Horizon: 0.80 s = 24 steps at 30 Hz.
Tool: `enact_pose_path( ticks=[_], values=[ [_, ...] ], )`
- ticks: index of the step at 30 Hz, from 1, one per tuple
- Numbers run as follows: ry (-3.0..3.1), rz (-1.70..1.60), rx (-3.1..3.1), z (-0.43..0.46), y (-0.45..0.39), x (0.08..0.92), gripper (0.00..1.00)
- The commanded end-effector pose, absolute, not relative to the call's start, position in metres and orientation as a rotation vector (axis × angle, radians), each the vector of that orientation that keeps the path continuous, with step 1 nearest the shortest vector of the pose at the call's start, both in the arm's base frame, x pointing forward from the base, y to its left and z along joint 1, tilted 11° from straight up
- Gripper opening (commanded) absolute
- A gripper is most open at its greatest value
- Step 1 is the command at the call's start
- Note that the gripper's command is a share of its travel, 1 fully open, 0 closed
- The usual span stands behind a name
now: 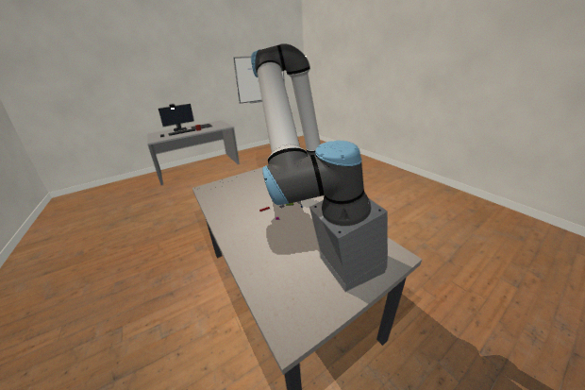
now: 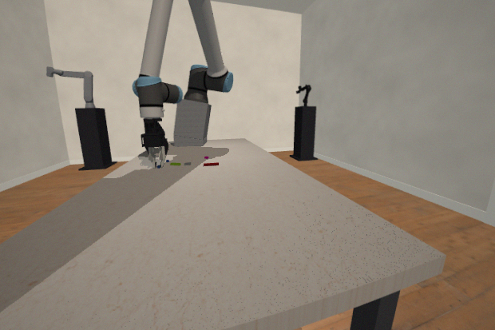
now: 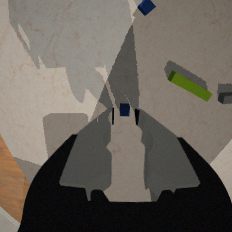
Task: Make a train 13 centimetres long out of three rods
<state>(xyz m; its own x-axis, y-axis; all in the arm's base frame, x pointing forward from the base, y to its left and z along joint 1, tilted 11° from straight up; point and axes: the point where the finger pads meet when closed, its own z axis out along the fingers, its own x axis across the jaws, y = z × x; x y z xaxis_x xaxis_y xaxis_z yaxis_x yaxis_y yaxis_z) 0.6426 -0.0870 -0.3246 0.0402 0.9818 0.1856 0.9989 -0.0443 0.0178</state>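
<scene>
Pale walls and a wooden floor surround the long table (image 1: 302, 290) (image 2: 255, 233) we see, where the lime rod (image 1: 289, 204) (image 2: 175, 164) (image 3: 190, 86) lies flat, with the grey rod (image 1: 281, 206) (image 2: 187, 164) (image 3: 226, 94) just beyond one end. Farther past that same end we find the red rod (image 1: 264, 209) (image 2: 211, 164) and the magenta rod (image 1: 277, 218) (image 2: 206, 157). Off the lime rod's other end, our gripper (image 2: 158, 162) (image 3: 124, 109) has its fingers slightly spread around one blue rod (image 2: 158, 166) (image 3: 124, 109), unpinched, while another (image 2: 167, 161) (image 3: 146, 6) lies apart.
</scene>
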Motion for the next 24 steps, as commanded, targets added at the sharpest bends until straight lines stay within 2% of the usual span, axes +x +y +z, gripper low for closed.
enact_pose_path(
  ticks=[1, 14, 15, 24],
  values=[
    [-2.088, -0.224, -2.179, -0.3241, -0.0874, 0.6432, 0.14],
    [-2.088, -0.224, -2.179, -0.3241, -0.0874, 0.6432, 0.14],
    [-2.088, -0.224, -2.179, -0.3241, -0.0874, 0.6432, 0.00],
    [-2.088, -0.224, -2.179, -0.3241, -0.0874, 0.6432, 0.00]
  ],
)
